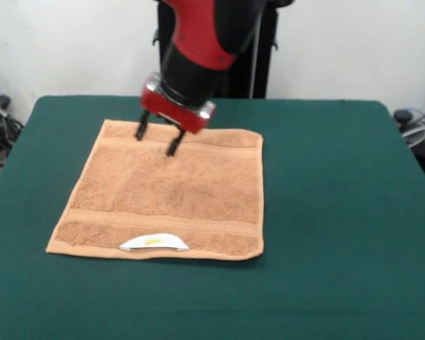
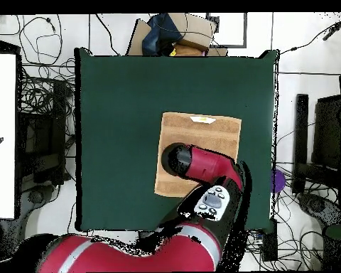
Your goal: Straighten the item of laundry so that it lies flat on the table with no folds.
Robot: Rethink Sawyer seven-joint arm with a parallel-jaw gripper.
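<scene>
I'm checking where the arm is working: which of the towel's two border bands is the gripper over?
The gripper hangs over the towel's far band, opposite the edge with the white label.

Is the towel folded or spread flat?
Spread flat: the towel shows four corners and both border bands, with no folds, on the table.

Robot lab: floor cables, pedestal arm
</scene>
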